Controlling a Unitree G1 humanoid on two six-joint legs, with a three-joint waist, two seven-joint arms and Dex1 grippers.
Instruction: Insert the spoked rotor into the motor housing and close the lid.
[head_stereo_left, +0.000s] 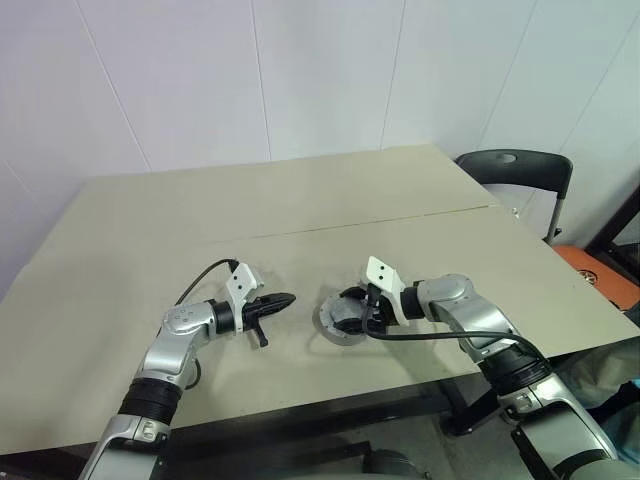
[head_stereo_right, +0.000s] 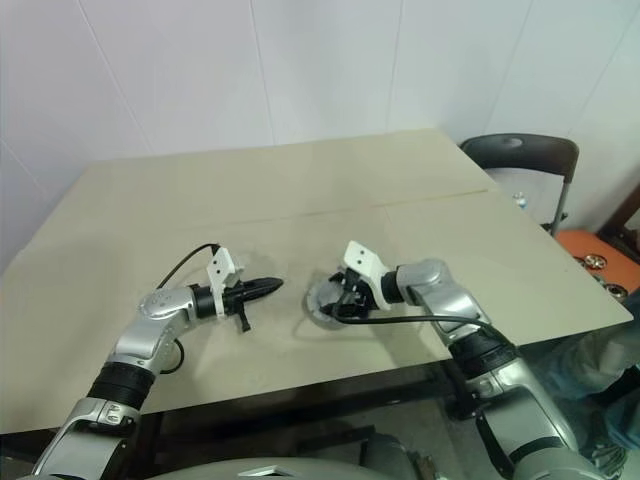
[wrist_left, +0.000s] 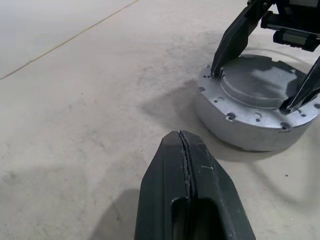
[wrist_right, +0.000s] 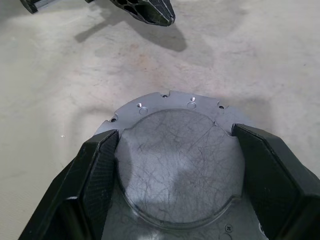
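Lid seated on the housing, right gripper astride it.
You see the lid (wrist_left: 260, 82) on the motor housing (head_stereo_left: 340, 322) at lower centre; your right gripper (wrist_right: 175, 165) spans it wide, your left gripper (head_stereo_left: 283, 299) is pressed closed, empty.

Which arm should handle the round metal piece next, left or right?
Right. The right gripper already has its fingers spread across the top of the round grey metal assembly on the table. The left gripper is shut and off to the side.

Beige table (head_stereo_left: 300, 200), faint seam across its middle; round grey lid (wrist_left: 255, 107) resting near front edge
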